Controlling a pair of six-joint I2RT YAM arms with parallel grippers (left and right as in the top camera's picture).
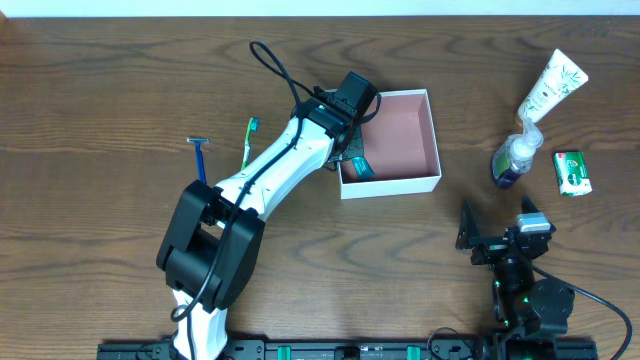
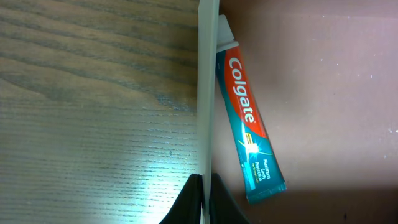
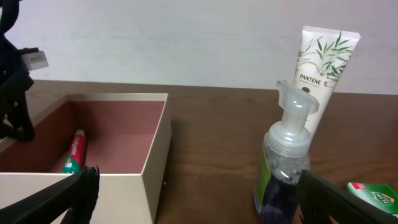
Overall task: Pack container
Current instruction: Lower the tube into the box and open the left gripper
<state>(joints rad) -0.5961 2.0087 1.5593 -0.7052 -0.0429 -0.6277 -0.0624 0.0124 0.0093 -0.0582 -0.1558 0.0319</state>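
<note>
The container (image 1: 392,185) is a square white-walled box with a pink-brown floor, at the middle of the table. A Colgate toothpaste tube (image 2: 249,121) lies inside it along the left wall; it also shows in the overhead view (image 1: 358,166) and the right wrist view (image 3: 74,152). My left gripper (image 2: 203,180) has one finger on each side of the container's left wall (image 2: 207,93) and is shut on it; it shows in the overhead view (image 1: 346,150). My right gripper (image 3: 199,205) is open wide and empty, well above the table at the front right (image 1: 500,240), facing the pump bottle.
A white Pantene tube (image 1: 552,85), a clear pump bottle with dark liquid (image 1: 512,160) and a green soap box (image 1: 572,172) stand right of the container. A green toothbrush (image 1: 248,140) and a blue razor (image 1: 202,155) lie to its left.
</note>
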